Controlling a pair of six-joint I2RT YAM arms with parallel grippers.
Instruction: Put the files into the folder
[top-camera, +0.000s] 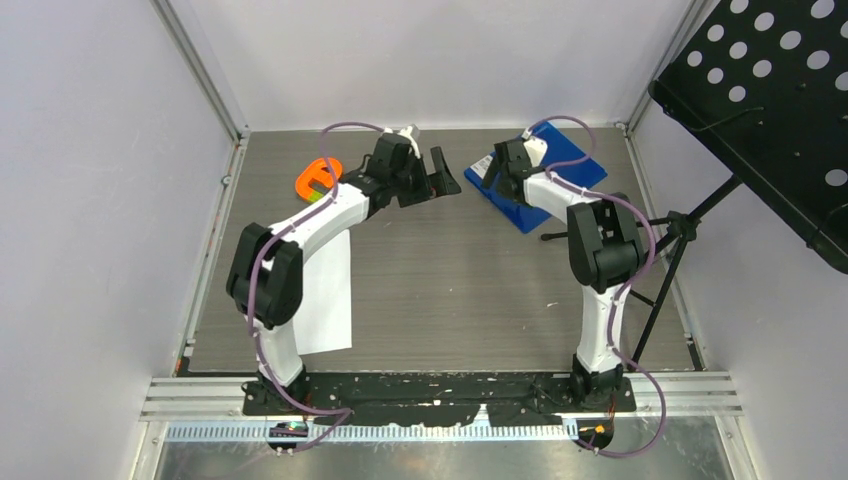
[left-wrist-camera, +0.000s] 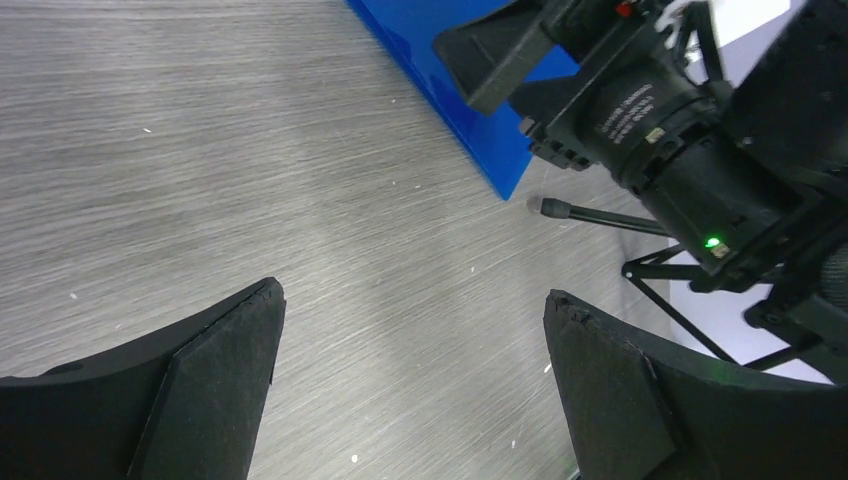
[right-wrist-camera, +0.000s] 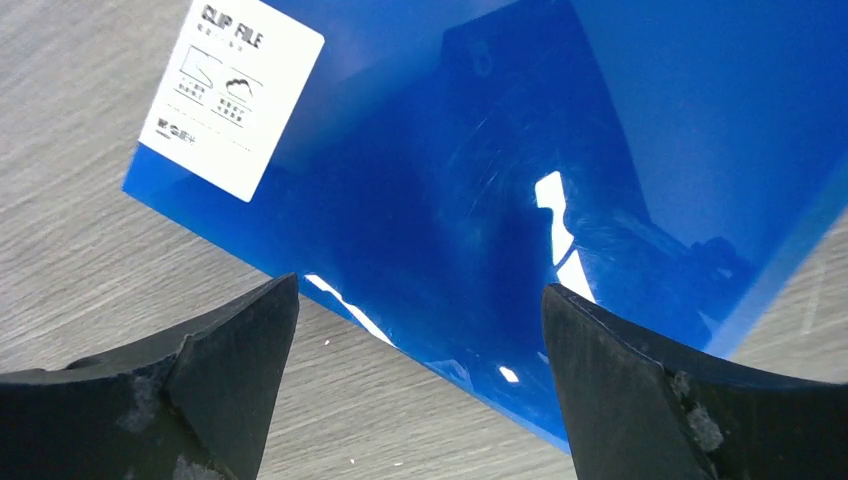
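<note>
1. The fingers of the left gripper (top-camera: 443, 172) stood wide apart with nothing between them, hanging over bare table (top-camera: 450, 290) near the far middle.
2. The right gripper (right-wrist-camera: 420, 300) was likewise spread wide and empty, poised just above the folder (right-wrist-camera: 480, 180), over its near edge.
3. The folder lay flat and closed at the far right of the table, turned diagonally: its long axis ran from near-left to far-right, one corner pointing toward the left gripper.
4. A white label (right-wrist-camera: 235, 95) sat at one corner of the cover.
5. The files (top-camera: 330, 290) lay well apart from the folder on the near left, partly under the left arm, with their long axis running near to far, slightly tilted.
6. An orange clamp (top-camera: 318, 178) rested at the far left.
</note>
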